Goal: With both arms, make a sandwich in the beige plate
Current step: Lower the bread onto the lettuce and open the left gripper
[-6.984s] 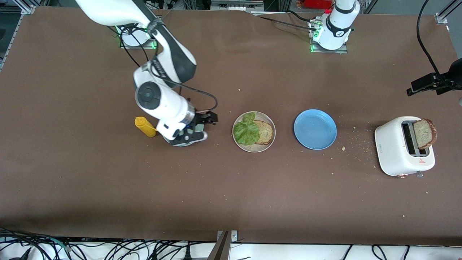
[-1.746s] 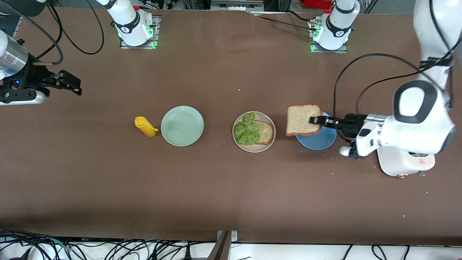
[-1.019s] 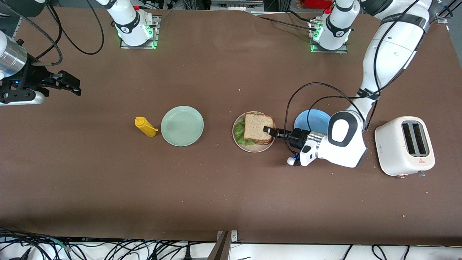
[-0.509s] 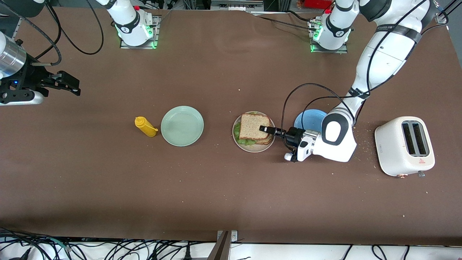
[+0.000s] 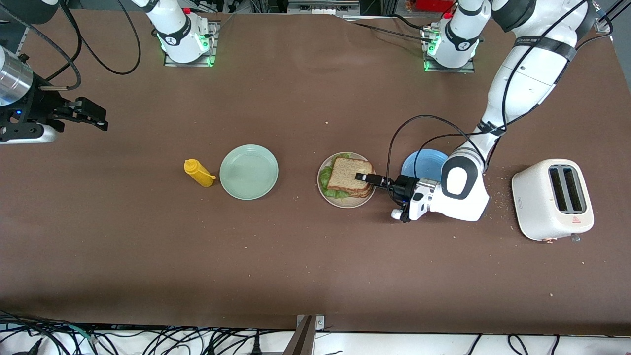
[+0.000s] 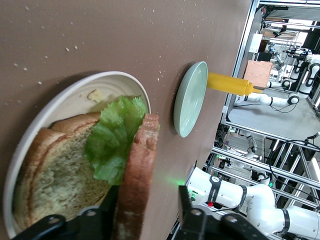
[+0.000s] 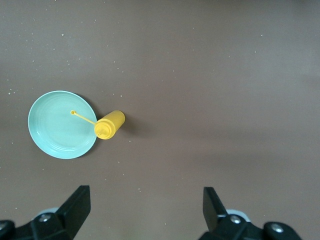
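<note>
Left tool (image 5: 364,178) is reaching over the beige plate (image 5: 347,202), jaws parted around the sandwich's (image 5: 349,176) top slice, seemingly loosened, while right tool (image 5: 93,117), waiting, is hanging wide open, empty.

- The left gripper (image 5: 365,178) sits at the edge of the beige plate (image 5: 323,192), its jaws parted around the top slice of the sandwich (image 5: 347,176); whether they touch the bread is hard to tell. That blocks the plate from the left arm's end.
- The blue plate (image 5: 419,165), partly under the left arm, and the toaster (image 5: 552,206) crowd that end.
- Toward the right arm's end stand the mint-green plate (image 5: 249,171) and, just beside it, the yellow bottle (image 5: 198,172).
- The right gripper (image 5: 91,114) waits, spread wide, over bare table.
- Bare table nearer the front camera leaves free passage.
</note>
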You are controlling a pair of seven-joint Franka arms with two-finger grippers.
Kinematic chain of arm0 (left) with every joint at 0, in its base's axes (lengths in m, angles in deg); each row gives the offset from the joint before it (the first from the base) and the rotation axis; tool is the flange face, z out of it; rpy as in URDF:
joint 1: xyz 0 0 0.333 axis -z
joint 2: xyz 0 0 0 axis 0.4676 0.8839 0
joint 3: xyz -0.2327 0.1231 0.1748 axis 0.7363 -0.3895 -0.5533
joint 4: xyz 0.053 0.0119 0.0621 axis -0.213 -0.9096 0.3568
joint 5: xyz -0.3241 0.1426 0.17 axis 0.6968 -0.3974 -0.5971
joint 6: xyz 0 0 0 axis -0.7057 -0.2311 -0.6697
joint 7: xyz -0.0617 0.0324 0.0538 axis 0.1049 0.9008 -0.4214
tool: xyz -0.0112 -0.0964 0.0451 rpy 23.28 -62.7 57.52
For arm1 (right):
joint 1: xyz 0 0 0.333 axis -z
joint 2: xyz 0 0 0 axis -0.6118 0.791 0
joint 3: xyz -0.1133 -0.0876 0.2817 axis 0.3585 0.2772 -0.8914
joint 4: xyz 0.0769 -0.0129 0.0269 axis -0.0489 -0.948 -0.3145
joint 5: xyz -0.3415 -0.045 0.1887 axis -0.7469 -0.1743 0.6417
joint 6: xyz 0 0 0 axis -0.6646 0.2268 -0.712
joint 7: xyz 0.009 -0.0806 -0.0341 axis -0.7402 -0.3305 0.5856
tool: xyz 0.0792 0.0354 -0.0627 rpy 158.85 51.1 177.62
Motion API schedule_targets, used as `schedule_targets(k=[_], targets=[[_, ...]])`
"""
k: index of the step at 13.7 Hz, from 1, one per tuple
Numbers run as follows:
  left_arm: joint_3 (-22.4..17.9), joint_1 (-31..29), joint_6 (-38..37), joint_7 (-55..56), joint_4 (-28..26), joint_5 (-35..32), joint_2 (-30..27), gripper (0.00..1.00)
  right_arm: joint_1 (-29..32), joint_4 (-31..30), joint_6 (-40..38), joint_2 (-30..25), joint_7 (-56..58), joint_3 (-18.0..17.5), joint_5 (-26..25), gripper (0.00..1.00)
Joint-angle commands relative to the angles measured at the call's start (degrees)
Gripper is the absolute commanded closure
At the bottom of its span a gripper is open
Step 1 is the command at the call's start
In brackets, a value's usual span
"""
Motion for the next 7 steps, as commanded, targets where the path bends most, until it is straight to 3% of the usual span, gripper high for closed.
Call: schedule_targets(k=[1, 7], targets=[[-0.47, -0.30, -0.09, -2.95, -0.71, 1.04, -0.79, 0.00, 0.19, 1.31, -0.54, 1.18, 0.07, 0.01, 0.74, 0.00], [-0.29, -2.50, -1.58, -2.69, -0.44, -8.26, -4.73, 0.00, 0.19, 1.40, -0.45, 1.19, -0.45, 0.01, 1.09, 0.00]])
